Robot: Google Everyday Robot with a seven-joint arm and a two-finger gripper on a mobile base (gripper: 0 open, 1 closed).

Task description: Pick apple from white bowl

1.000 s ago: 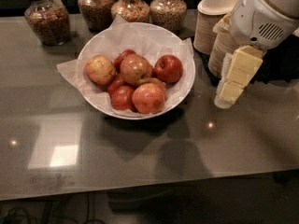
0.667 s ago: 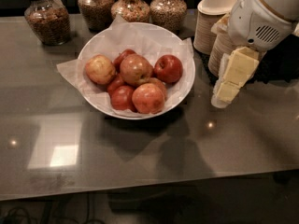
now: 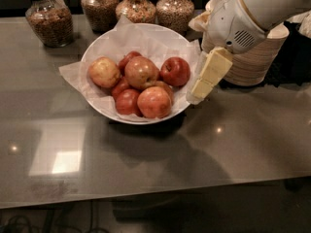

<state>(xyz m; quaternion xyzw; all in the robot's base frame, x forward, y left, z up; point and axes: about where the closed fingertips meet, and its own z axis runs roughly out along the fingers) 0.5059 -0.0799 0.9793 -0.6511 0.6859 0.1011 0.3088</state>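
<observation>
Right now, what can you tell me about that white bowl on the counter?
The white bowl is wide, shallow and round, smooth like ceramic or plastic, and sits upright on the glossy grey counter. Crinkled white paper lines it and spills over the rim at the left and back of the view. It holds a heap of apples, red to pale yellow. Glass jars stand just behind it. The robot's gripper hangs at its right-hand rim, beside the apples.

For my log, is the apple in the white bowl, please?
In: the apple lies in the white bowl, unheld; the gripper hangs beside the rim.
</observation>
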